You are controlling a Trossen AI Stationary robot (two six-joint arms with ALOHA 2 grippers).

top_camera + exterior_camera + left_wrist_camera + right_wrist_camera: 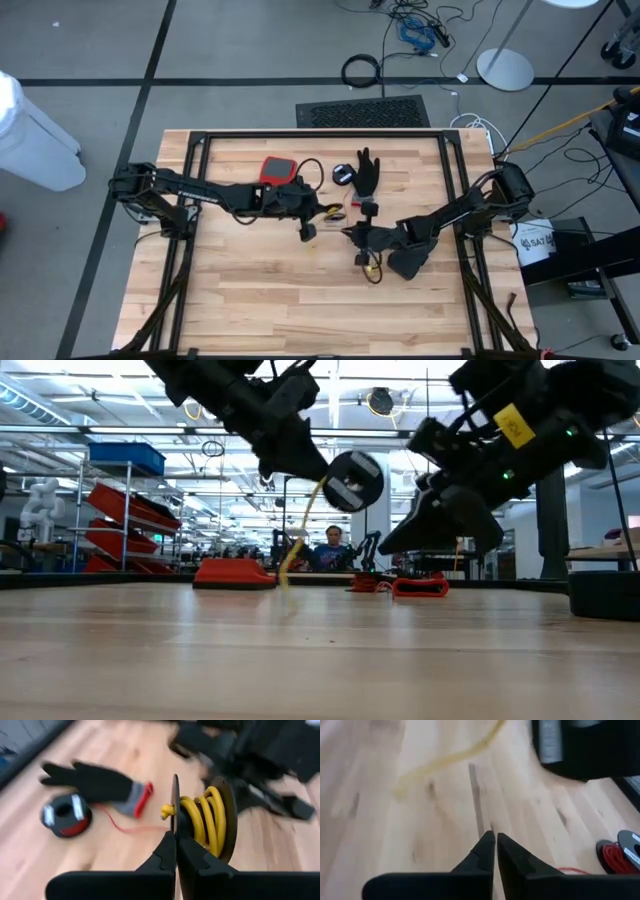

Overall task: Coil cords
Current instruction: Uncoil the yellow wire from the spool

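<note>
Yellow cord [202, 817] sits wound on a black reel [352, 481] held up off the tabletop [260, 290] near frame centre, reel axis roughly level, loose tail hanging down. Left hand [176, 842] is clenched on the reel's flange edge. Right hand [495, 842], fingers pressed together and gripping nothing, hovers just beside it. Red-orange cord [67, 820] lies near a black glove [90, 780].

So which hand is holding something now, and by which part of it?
The left hand holds the yellow cord's reel, pinched shut on the edge of one black disc. The right hand is shut on nothing.
</note>
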